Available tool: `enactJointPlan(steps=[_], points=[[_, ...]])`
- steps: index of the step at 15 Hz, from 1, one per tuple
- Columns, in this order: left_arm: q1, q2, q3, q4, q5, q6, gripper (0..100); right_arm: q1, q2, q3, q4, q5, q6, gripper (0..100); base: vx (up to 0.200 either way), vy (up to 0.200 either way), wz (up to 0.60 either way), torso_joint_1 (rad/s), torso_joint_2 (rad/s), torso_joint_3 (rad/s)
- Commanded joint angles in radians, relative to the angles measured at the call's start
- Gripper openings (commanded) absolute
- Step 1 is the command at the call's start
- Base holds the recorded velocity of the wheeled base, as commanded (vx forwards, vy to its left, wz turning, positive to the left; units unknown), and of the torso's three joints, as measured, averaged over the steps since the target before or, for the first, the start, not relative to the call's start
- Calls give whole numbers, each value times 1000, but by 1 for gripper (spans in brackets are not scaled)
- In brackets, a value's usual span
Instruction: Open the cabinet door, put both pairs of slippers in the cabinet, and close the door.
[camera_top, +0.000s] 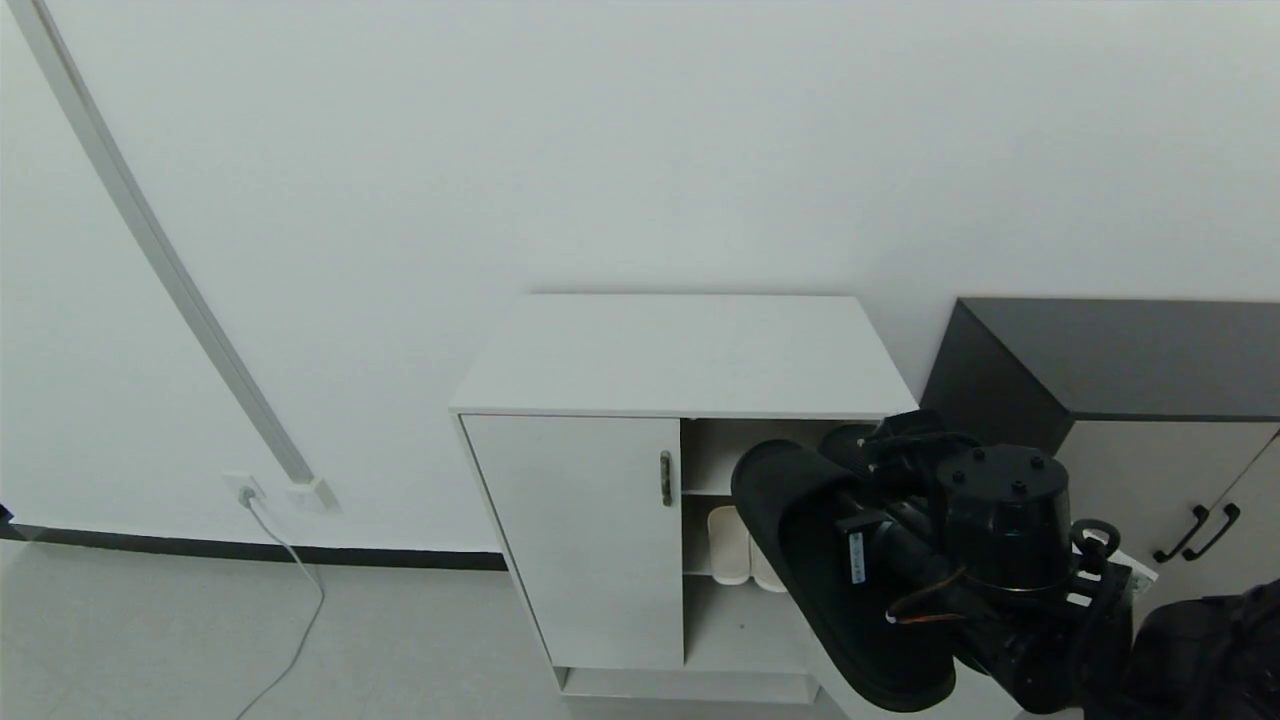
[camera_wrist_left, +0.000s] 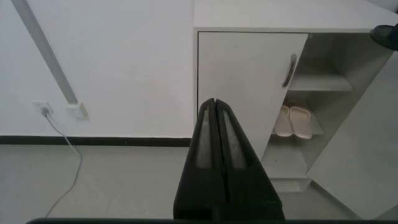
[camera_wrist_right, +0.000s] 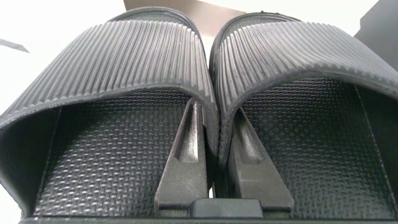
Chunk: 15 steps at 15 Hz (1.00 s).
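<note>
In your head view, the cabinet (camera_top: 680, 355) stands centre frame against the wall, with a neighbouring cabinet (camera_top: 1110, 360) to its right. The first pair of slippers (camera_top: 730, 545) sits on its middle shelf, inside the open right half. The second pair of slippers (camera_top: 840, 580) hangs lower right, in front of that opening, on your right end effector (camera_wrist_right: 216, 124). A wall socket (camera_top: 245, 492) sits lower left.

Pale cabinet (camera_top: 680, 360) standing on a grey floor (camera_top: 150, 640), against the wall.
Set side by side on the middle shelf (camera_top: 697, 573): a pair of white slippers (camera_top: 735, 545). Trailing over the floor, left of the cabinet: a thin cable (camera_top: 300, 610).
</note>
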Motion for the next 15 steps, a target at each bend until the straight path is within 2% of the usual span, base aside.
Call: enactJointPlan(steps=[1,6,15], points=[[0,0,0,0,0,0,0,1,1,0,-1,0,0,0,0,0,0,-168,369,193],[0,0,0,0,0,0,0,4,4,0,-1,0,0,0,0,0,0,-169,381,211],[0,2,0,0,0,2,0,5,16,10,-14,0,-3,0,0,0,0,-223,538,310]])
